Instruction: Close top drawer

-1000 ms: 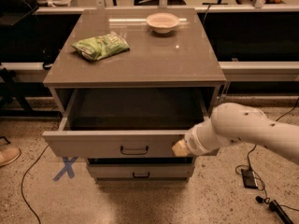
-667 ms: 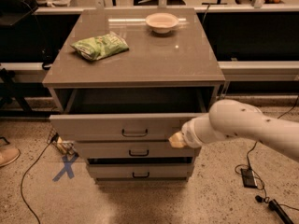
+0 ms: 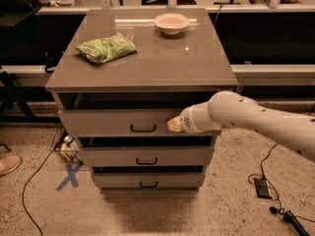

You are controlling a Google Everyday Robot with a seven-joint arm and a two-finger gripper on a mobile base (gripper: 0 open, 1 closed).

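Note:
The top drawer (image 3: 108, 123) is a wide grey box with a flat front panel and a small dark bar handle (image 3: 143, 129) at its centre. It stands out only slightly from the cabinet, with a narrow dark gap above it. My gripper (image 3: 173, 125) sits at the end of the white arm (image 3: 246, 117) and presses against the right part of the drawer's front panel, right of the handle.
Two lower grey drawers (image 3: 146, 157) sit below. On the cabinet top (image 3: 162, 63) lie a green snack bag (image 3: 105, 48) and a white bowl (image 3: 172, 22). A blue X mark (image 3: 69, 176) and cables (image 3: 261, 181) are on the floor. A shoe (image 3: 9, 164) shows at left.
The top drawer has gone from wide open to nearly shut, pushed inward. My gripper and arm have moved forward and up with the drawer front.

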